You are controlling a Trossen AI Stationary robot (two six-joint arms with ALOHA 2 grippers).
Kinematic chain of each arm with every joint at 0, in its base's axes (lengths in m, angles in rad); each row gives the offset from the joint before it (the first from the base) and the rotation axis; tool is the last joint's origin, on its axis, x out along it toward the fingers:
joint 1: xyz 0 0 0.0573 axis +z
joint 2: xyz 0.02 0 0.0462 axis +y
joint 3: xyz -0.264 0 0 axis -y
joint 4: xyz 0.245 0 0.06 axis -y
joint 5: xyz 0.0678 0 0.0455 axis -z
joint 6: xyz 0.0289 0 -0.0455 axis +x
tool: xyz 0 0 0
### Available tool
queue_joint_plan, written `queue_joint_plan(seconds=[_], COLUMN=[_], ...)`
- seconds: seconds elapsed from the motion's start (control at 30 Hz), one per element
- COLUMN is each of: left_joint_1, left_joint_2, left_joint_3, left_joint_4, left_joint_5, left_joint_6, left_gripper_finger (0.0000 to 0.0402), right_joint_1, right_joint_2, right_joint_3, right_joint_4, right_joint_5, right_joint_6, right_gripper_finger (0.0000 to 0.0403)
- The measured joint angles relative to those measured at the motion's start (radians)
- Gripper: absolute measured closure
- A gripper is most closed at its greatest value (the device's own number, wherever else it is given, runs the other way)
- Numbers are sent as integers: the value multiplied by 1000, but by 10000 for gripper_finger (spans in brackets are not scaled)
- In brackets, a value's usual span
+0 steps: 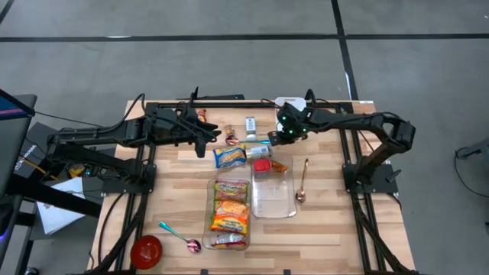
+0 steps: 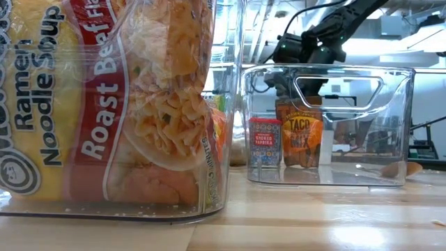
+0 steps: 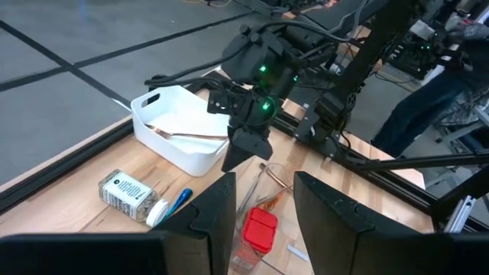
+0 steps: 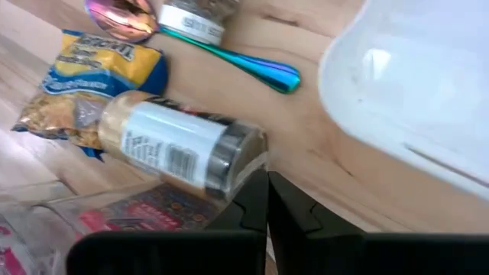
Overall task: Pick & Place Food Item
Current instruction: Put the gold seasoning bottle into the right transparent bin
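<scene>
A: Hovering at the clear bin's (image 1: 273, 187) far rim, the right gripper (image 1: 267, 140) has its jaws pressed together, empty.

B: It should spread them before reaching the spice jar (image 4: 179, 149) lying just beside. The left gripper (image 1: 214, 137) waits with its jaws part-spread.

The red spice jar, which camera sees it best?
The low view: the red spice jar stands upright, label readable, seen through the clear bin. The left wrist view shows only its red lid, the high view a small red spot. The right wrist view doesn't clearly show it.

Grey floor (image 1: 191, 69) crossed by dark lines, wooden table (image 1: 328, 229), bright cluttered room behind
</scene>
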Motion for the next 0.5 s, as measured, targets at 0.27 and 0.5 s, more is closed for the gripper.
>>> queue_joint_plan(seconds=[0.27, 0.5], left_joint_1=[0, 0], left_joint_2=[0, 0], left_joint_3=[0, 0], left_joint_4=[0, 1], left_joint_5=[-17, -18], left_joint_6=[2, 2], left_gripper_finger=[275, 275], right_joint_1=[8, 17], right_joint_2=[19, 18], right_joint_3=[-1, 11], right_joint_4=[14, 18], right_joint_5=[-33, -29], right_joint_6=[-4, 4], right_gripper_finger=[403, 403])
